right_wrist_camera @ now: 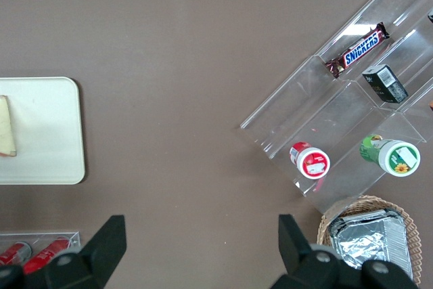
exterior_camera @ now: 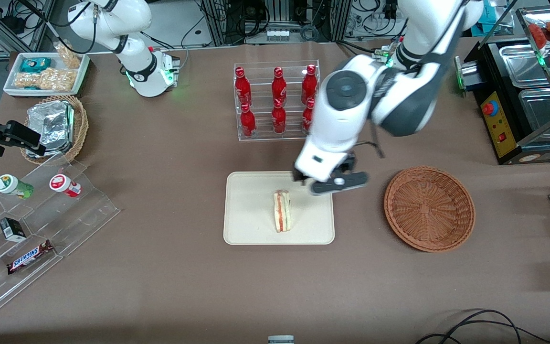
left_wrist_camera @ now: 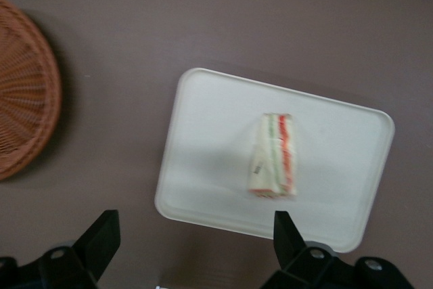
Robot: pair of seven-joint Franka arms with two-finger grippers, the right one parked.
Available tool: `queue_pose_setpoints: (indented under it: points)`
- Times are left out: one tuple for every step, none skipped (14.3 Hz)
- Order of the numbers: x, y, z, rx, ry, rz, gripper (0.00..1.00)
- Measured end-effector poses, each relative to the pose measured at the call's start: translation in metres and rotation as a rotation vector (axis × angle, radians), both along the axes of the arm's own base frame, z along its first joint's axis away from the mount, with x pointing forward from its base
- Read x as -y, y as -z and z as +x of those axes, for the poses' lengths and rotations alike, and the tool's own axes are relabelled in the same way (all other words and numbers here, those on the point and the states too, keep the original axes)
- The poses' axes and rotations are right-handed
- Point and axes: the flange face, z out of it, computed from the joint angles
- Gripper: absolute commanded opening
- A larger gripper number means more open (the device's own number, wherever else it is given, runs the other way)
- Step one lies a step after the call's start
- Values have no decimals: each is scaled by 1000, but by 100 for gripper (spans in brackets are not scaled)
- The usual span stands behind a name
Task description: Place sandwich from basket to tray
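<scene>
The sandwich point(exterior_camera: 282, 210) lies on the tray point(exterior_camera: 251, 224), near its middle, filling edge up. The gripper point(exterior_camera: 325, 184) hangs above the tray's edge nearest the basket point(exterior_camera: 429, 208), its fingers point(left_wrist_camera: 101, 238) spread wide and holding nothing. The basket sits beside the tray, toward the working arm's end of the table point(exterior_camera: 170, 277).

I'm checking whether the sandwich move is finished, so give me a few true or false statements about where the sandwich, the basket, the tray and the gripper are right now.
1. The sandwich lies on the tray. True.
2. The basket holds a sandwich. False: it holds nothing.
3. The gripper is shut on the sandwich. False: it is open, above the tray's edge nearest the basket, holding nothing.
4. The basket touches the tray. False: bare table separates them.
5. The red bottles stand farther from the front camera than the tray. True.
</scene>
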Motion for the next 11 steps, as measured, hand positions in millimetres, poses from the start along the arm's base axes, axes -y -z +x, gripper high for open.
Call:
queue_pose_setpoints:
  points:
    - [-23, 5, 6, -13, -32, 13, 100]
    - [-44, 12, 11, -29, -59, 26, 100]
    - [-64, 19, 15, -44, -73, 37, 100]
    - [-84, 24, 17, -58, -73, 48, 100]
    - [-104, 27, 17, -70, -64, 58, 100]
    - [-127, 25, 16, -77, -52, 65, 100]
    - [-150, 22, 12, -82, -38, 71, 100]
    - [-173, 16, 6, -85, -27, 77, 100]
    - [-196, 8, -2, -91, -9, 84, 100]
    - [-216, 0, -11, -104, 11, 92, 100]
    - [-235, -9, -20, -120, 32, 99, 100]
